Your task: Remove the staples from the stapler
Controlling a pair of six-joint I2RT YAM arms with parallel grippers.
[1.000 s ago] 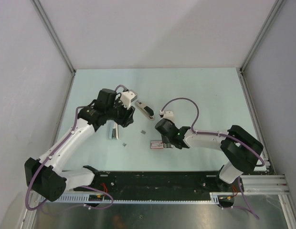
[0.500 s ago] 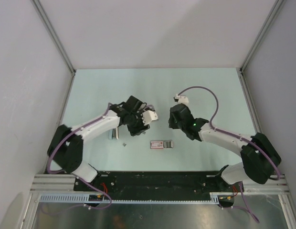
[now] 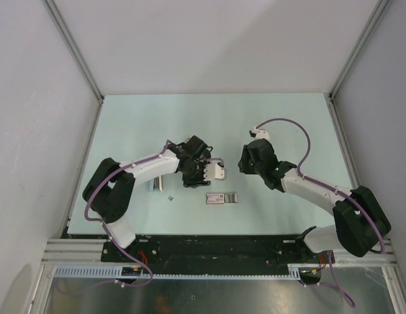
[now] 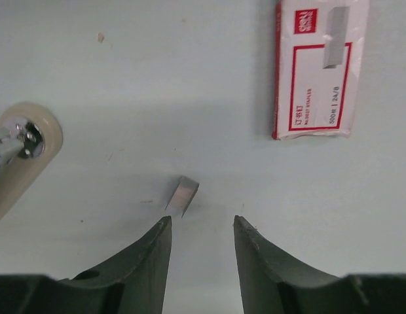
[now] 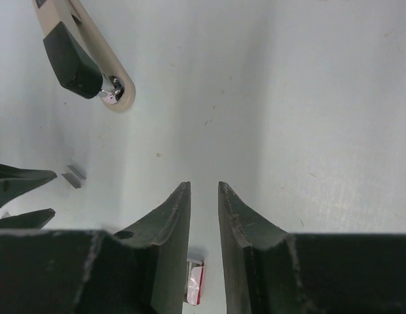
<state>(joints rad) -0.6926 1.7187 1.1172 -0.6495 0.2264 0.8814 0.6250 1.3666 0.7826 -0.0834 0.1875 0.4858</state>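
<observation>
Print on the red-and-white carton (image 4: pixel 321 65) reads "24/6", as far as I can make out. The stapler (image 5: pixel 75 59), smooth cream plastic with a black top and chrome rivet, lies flat on the bench (image 4: pixel 157 78) beside the left jaws. Those gape empty behind a folded silvery staple scrap (image 4: pixel 182 195). Right jaws: narrowly parted, empty.

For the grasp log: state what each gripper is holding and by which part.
Nothing is held. The left gripper has open jaws, with a staple fragment lying untouched just ahead of them; the right gripper is empty too.
</observation>
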